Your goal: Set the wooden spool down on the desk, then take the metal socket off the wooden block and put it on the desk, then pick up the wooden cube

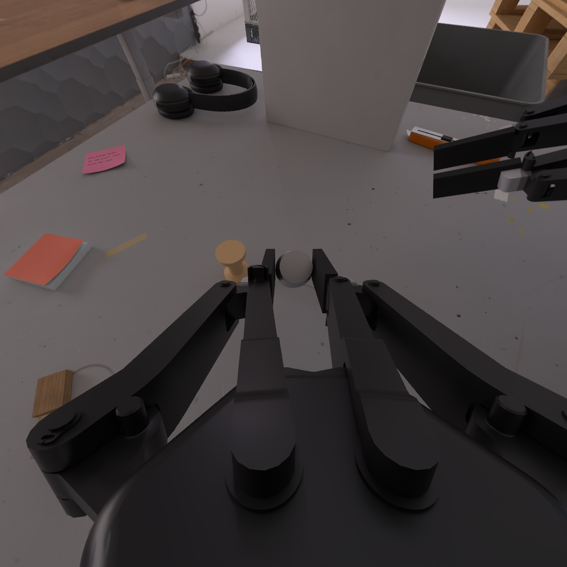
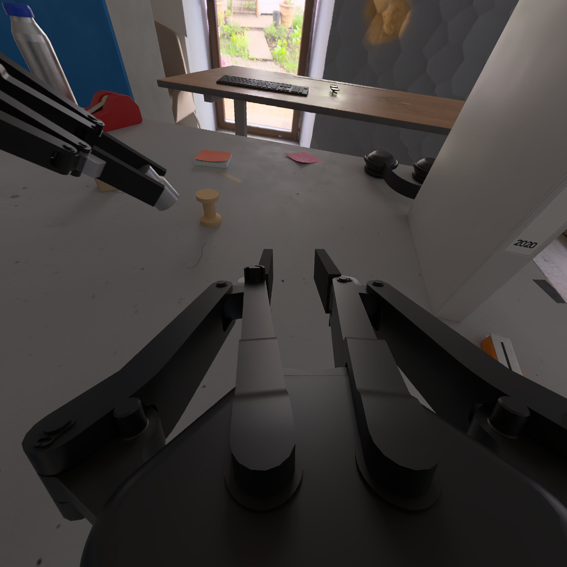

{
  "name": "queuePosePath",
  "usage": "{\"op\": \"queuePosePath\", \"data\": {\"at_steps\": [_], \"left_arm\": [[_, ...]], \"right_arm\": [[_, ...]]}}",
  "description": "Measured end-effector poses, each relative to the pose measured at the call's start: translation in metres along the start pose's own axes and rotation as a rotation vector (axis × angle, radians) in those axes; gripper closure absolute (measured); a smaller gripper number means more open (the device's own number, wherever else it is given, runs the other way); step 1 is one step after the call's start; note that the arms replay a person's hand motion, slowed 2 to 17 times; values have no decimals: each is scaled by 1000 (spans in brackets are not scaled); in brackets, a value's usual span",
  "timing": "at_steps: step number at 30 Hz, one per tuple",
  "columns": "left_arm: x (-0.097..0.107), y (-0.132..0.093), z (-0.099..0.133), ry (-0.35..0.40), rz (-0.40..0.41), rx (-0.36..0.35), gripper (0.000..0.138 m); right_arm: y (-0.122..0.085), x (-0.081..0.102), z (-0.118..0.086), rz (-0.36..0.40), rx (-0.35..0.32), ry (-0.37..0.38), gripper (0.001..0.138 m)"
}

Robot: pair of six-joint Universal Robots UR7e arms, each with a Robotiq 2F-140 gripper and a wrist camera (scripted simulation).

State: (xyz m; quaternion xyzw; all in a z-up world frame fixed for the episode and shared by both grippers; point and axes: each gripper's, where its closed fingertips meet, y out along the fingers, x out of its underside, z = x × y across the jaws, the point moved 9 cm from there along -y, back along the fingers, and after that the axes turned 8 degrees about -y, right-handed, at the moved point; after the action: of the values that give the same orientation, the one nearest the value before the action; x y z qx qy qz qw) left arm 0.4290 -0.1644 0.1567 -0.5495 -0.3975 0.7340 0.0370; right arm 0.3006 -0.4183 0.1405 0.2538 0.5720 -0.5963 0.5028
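Note:
My left gripper (image 1: 293,266) is shut on the metal socket (image 1: 295,270), a short silver cylinder held between its fingertips just above the grey desk (image 1: 306,190). The wooden spool (image 1: 231,260) stands upright on the desk just left of the left fingers. It also shows in the right wrist view (image 2: 209,207), next to the left gripper (image 2: 161,191) and the socket (image 2: 168,198). The wooden block (image 1: 52,392) lies at the lower left, bare on top. My right gripper (image 2: 293,267) hovers over the desk with its fingers a little apart and nothing between them. I see no wooden cube.
Black headphones (image 1: 202,89), a tall white box (image 1: 340,70) and a grey bin (image 1: 491,67) stand at the back. A pink note (image 1: 104,159), an orange notepad (image 1: 46,259) and an orange-and-white cutter (image 1: 426,138) lie on the desk. A red tape dispenser (image 2: 118,109) sits far left.

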Motion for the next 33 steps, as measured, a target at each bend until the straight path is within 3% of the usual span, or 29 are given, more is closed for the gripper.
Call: {"op": "queuePosePath", "data": {"at_steps": [17,33], "left_arm": [[-46,57,-4,7,-103,7,106],[-69,110,-11,-21,-195,23,106]], "right_arm": [[-3,0,3,16,-7,16,103],[-2,1,2,10,-15,22,103]]}}
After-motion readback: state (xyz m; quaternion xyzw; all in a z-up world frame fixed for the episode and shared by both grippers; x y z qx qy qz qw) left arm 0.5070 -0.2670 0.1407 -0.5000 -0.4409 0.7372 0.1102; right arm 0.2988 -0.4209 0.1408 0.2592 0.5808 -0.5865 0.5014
